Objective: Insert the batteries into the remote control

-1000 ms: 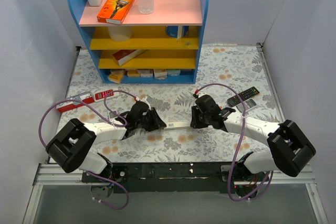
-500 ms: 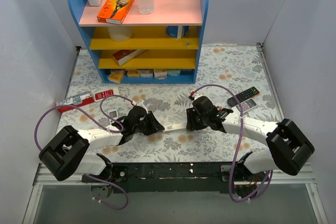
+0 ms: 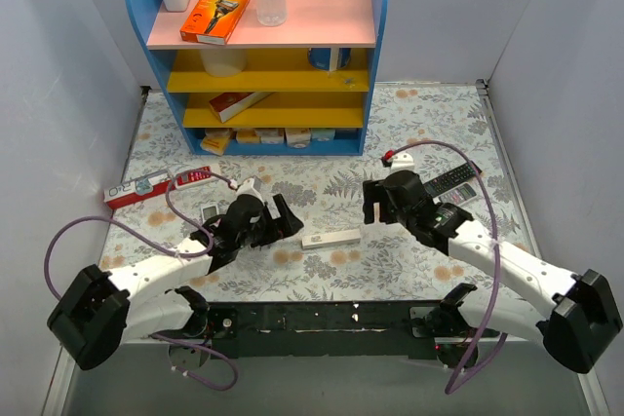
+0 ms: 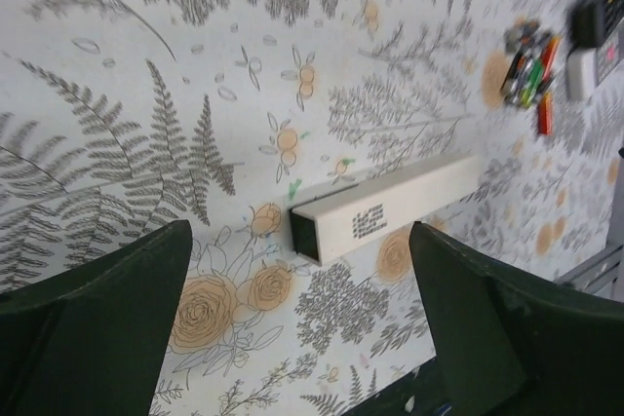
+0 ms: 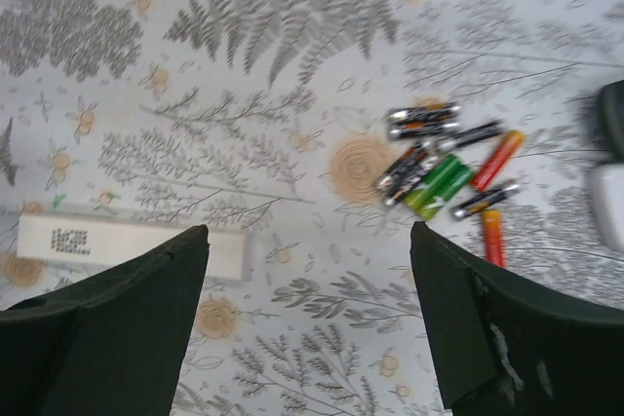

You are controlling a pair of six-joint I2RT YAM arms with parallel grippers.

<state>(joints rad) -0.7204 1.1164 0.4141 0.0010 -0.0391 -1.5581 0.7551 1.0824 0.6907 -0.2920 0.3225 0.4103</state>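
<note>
**Top external: both grips let go, remote down on the table**

Top external notes. A second ago the left gripper [image 3: 290,223] and right gripper [image 3: 371,208] were each clamped on an end of the remote [image 3: 331,238]. Now both stand wide open and empty, drawn back a little. The remote lies flat on the table [image 3: 429,114] between them, just beside each set of fingertips and touching neither.

Judgement: the two-handed hold is over, so either arm is free to go for a cell. Nothing is loaded yet (whether the battery bay is open I cannot tell; the left wrist view shows only a dark end and a printed label).

Right wrist view: batteries [image 5: 444,177] lie in a loose cluster ahead of the open fingers, toward the right finger. The remote sits off by the other finger.

Count:
- grippers: two, both released
- remote for the task: one
- batteries: about ten (six dark, two green, two red-orange), some overlapping
- other remotes beyond the right gripper: two, a black remote [image 3: 451,180] and a small pale remote [image 3: 465,192]
</note>
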